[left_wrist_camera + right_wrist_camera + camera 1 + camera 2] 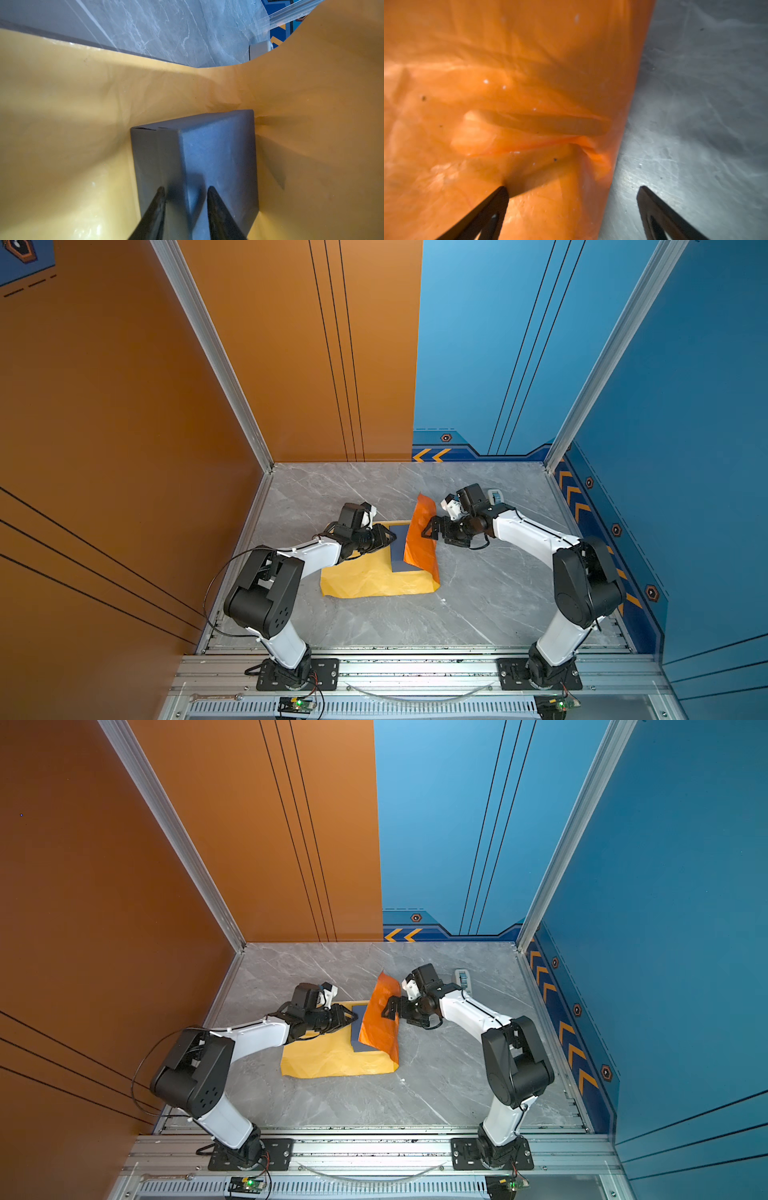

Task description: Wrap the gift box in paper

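The navy gift box (400,551) (218,149) sits on the pale yellow face of the paper (374,583) (62,124), which lies flat on the table. The paper's right side stands up as an orange flap (420,537) (508,83) leaning over the box's right edge. My left gripper (392,537) (186,188) is partly open, its tips straddling the box's top left edge without pinching it. My right gripper (428,529) (573,190) is wide open behind the flap; one fingertip (503,192) touches the orange face and the other hangs over bare table.
A white-grey tape dispenser (494,495) (463,979) stands behind my right wrist near the back right. The grey marble table (478,605) is walled at the back and on both sides. A wrench (216,697) lies on the front rail.
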`<move>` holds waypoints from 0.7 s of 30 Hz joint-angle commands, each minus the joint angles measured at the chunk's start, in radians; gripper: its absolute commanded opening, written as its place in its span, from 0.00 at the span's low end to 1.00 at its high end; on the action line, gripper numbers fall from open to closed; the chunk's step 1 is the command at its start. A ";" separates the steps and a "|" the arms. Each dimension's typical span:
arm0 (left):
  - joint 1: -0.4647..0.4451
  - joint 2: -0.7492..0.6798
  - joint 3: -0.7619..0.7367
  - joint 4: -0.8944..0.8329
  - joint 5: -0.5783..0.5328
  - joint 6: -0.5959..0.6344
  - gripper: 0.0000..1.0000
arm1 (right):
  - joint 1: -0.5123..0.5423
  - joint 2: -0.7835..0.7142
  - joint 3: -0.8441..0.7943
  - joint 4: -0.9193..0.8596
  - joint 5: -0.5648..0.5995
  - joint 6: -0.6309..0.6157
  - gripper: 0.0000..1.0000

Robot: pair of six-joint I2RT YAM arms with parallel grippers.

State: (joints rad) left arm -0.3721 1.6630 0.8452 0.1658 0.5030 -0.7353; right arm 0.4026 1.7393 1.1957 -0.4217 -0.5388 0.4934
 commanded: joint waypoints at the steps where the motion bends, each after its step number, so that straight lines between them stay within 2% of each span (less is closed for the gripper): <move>1: 0.010 -0.003 -0.016 0.004 -0.020 -0.003 0.35 | 0.007 -0.004 -0.016 0.064 -0.081 0.032 1.00; 5: 0.009 0.000 -0.014 0.005 -0.019 -0.003 0.35 | 0.003 0.028 -0.011 0.079 -0.085 0.019 1.00; 9: 0.010 0.003 -0.014 0.008 -0.018 0.001 0.35 | -0.031 0.063 -0.027 0.176 -0.160 0.026 1.00; 15: 0.011 0.007 -0.011 0.009 -0.019 0.002 0.35 | -0.031 0.110 -0.005 0.175 -0.238 -0.012 1.00; 21: 0.010 0.009 -0.011 0.008 -0.019 0.005 0.35 | -0.012 0.122 0.023 0.068 -0.156 -0.094 1.00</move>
State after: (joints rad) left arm -0.3714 1.6630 0.8452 0.1684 0.4980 -0.7349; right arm 0.3820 1.8481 1.1915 -0.2882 -0.7223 0.4633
